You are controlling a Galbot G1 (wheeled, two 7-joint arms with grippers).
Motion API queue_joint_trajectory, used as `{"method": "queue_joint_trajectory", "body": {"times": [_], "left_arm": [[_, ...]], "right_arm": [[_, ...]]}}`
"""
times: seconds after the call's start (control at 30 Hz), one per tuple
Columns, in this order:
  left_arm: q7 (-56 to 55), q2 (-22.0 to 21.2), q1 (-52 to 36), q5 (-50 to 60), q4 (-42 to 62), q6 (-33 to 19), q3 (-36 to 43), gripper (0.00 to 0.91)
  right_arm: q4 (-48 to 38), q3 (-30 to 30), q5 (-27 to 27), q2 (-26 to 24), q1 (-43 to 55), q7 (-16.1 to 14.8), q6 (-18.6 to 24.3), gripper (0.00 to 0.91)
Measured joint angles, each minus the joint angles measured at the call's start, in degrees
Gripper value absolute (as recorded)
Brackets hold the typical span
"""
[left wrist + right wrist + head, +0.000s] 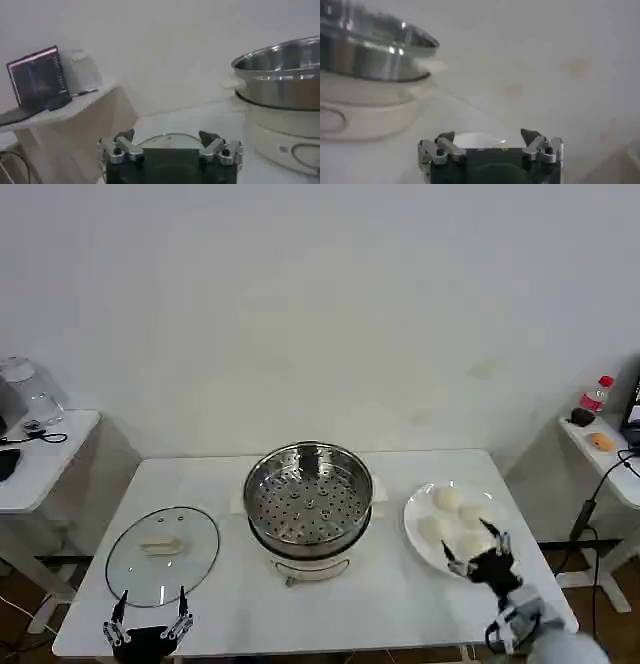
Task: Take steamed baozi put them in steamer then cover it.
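The steel steamer point(308, 496) stands mid-table on its white pot base, its basket empty. Several white baozi point(447, 498) lie on a white plate point(415, 506) to its right. My right gripper point(478, 546) hovers open over the plate's near edge, fingers spread above the nearest bun, holding nothing. In the right wrist view the right gripper point(488, 137) frames the white plate point(477, 140), with the steamer point(370, 47) off to one side. The glass cover point(162, 555) lies flat on the table left of the steamer. My left gripper point(150, 612) waits open at the cover's near edge, seen as point(167, 136) in the left wrist view.
The white table point(220, 484) has free room in front of the steamer. Side tables stand at far left point(40, 459) and far right point(600, 449), the right one with a red-capped bottle point(595, 395). A laptop point(37, 77) sits on the left side table.
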Motion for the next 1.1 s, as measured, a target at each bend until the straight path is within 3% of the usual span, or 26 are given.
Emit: {"method": "queue_joint_trajectory", "body": {"times": [0.23,0.53,0.83,1.1], "left_arm": [[-0.1,0.3,0.2,0.8,-0.7,0.3,-1.2,0.907],[-0.7,0.1,0.7,1.2,-0.9,0.2,-2.6,0.907],[-1.4,0.3,0.5,1.2,-0.9,0.0,-3.7,0.907],[-1.3,0.2,-0.2,1.2,-1.9,0.3,-4.4,0.907]], "right_arm": [[-6.5,-10.2,-7.3,-9.4,16.5,-10.7,1.4,0.907],[-15.2,-31.8,-14.2,-15.2,42.3,-25.2,7.0,0.907],[-23.8,-52.1,-14.7,-15.9,62.5,-37.8,10.7,0.907],[-32.8,-61.5,-14.1,-12.0,70.2,-43.0,11.1,0.907]]}}
